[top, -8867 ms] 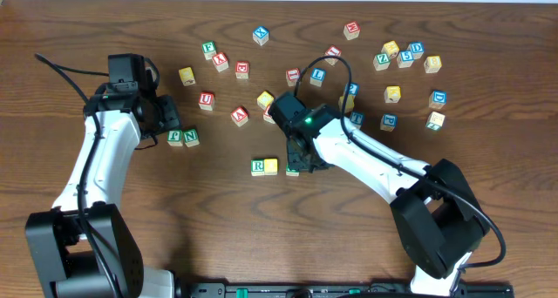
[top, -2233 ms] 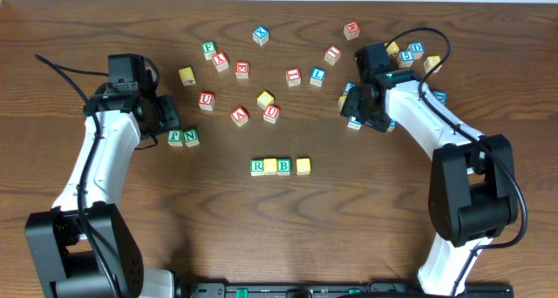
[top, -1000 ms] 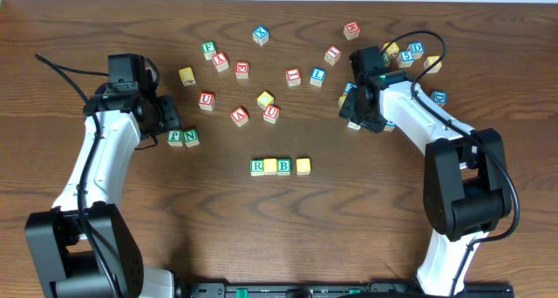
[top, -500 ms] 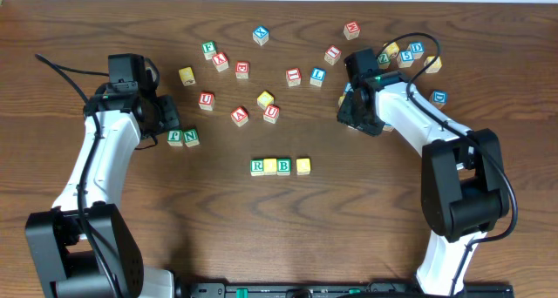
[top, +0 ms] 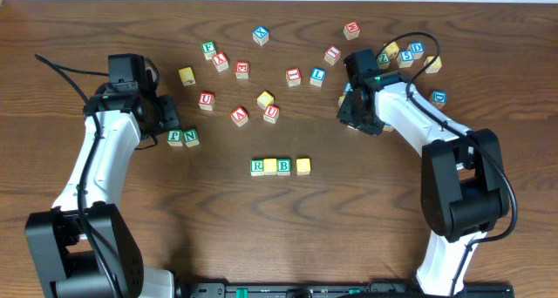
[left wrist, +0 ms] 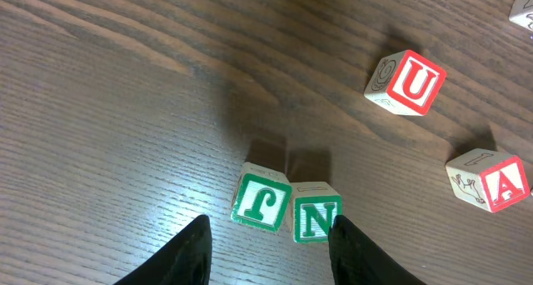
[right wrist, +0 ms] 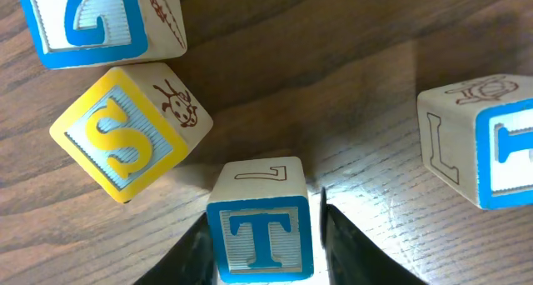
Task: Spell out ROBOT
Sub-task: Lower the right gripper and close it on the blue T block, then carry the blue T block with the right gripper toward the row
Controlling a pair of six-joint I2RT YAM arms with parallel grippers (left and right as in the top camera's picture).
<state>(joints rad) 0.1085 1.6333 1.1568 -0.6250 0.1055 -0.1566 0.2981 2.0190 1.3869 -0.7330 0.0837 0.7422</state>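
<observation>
A row of blocks lies at the table's middle front: green R (top: 258,166), a yellow block (top: 271,165), green B (top: 284,166) and, a little apart, another yellow block (top: 302,165). My right gripper (top: 353,115) is low over the right cluster. In the right wrist view its fingers (right wrist: 262,235) straddle a blue T block (right wrist: 265,202) resting on the table; the left finger touches it, and a thin gap shows at the right finger. My left gripper (top: 170,115) is open and empty just above two green blocks (left wrist: 261,203), J and N (left wrist: 316,219).
A yellow S block (right wrist: 125,143), a blue Z block (right wrist: 92,18) and another blue block (right wrist: 491,152) crowd the T block. Several loose letter blocks lie across the back of the table, among them a red U (left wrist: 412,83) and a red A (left wrist: 500,181).
The right arm left the row, moved to the right cluster and shifted slightly left onto the T block; it has held still for the last half second. The left arm has not moved.
</observation>
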